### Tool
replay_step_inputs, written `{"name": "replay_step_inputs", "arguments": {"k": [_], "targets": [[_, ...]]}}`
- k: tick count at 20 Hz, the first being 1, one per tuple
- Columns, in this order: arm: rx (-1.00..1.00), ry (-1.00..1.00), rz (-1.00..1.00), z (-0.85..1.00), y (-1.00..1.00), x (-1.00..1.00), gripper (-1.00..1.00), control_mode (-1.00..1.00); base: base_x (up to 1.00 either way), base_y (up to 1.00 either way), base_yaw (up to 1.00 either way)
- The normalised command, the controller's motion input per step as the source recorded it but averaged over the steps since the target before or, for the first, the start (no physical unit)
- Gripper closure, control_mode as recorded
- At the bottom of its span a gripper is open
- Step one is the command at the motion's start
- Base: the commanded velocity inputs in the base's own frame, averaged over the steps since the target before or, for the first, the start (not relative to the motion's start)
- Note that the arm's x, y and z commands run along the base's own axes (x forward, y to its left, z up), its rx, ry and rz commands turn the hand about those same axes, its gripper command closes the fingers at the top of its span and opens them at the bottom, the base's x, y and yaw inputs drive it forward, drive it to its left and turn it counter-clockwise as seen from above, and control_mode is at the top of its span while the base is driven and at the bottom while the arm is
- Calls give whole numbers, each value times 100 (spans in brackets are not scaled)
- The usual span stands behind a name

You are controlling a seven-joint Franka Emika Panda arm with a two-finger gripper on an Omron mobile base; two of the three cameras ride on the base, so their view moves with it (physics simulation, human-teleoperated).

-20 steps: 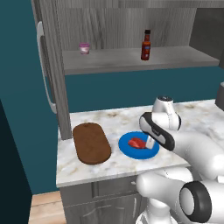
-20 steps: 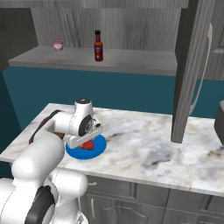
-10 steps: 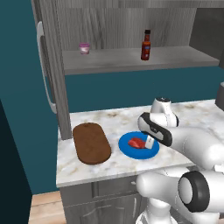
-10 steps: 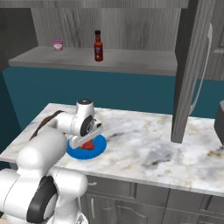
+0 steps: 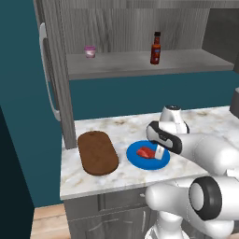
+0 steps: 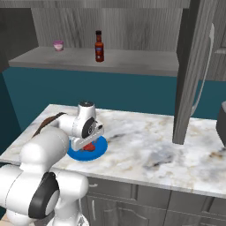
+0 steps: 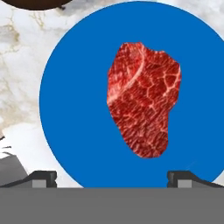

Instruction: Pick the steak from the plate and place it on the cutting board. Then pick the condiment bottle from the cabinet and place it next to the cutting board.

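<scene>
Steak (image 7: 142,98) lies flat on the blue plate (image 7: 70,109) near the worktop's (image 5: 121,175) front edge, directly below the gripper (image 7: 111,177), whose jaws stand fully spread and empty, with the cutting board (image 5: 97,152) toward the worktop's left edge.
</scene>
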Motion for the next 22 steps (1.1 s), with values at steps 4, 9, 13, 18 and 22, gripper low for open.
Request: {"name": "replay_step_inputs", "arguments": {"k": [4, 9, 13, 18, 22], "targets": [[0, 0, 2, -12, 0, 5, -100, -100, 0, 0, 0], [0, 0, 0, -8, 0, 11, -100, -100, 0, 0, 0], [0, 0, 0, -6, 0, 16, -100, -100, 0, 0, 0], [0, 0, 0, -8, 0, 17, -100, -100, 0, 0, 0], [0, 0, 0, -11, 0, 14, -100, -100, 0, 0, 0]]}}
